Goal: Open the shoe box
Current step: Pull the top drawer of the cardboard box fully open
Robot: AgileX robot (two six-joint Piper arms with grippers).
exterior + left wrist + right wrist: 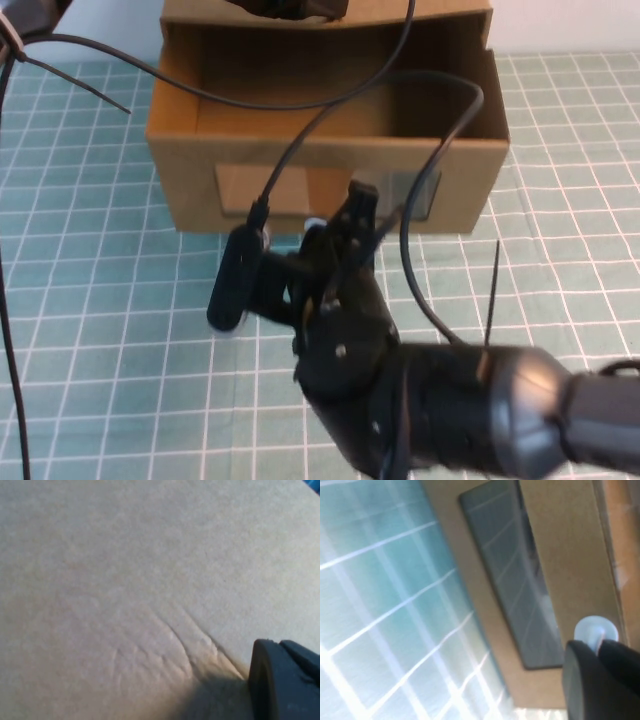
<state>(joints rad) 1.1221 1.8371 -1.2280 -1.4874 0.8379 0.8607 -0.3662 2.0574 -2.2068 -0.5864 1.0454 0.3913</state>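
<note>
**Shoe box [180, 170] sitting open at the mat's far side**

Right gripper [360, 195] is pointing jaws closed on a small whitish-blue round piece at the near wall, just below its rim. Gridded mat [90, 300] is lying free on both sides. Left gripper [280, 652] is hanging close against the raised lid [430, 15]; its grip cannot be told.

The shoe box [330, 160] is matt brown cardboard, creased near the left gripper [290, 8] at its top; its front window [510, 580] is glossy film. The right gripper [361, 193], at that window, is matt black plastic.
</note>
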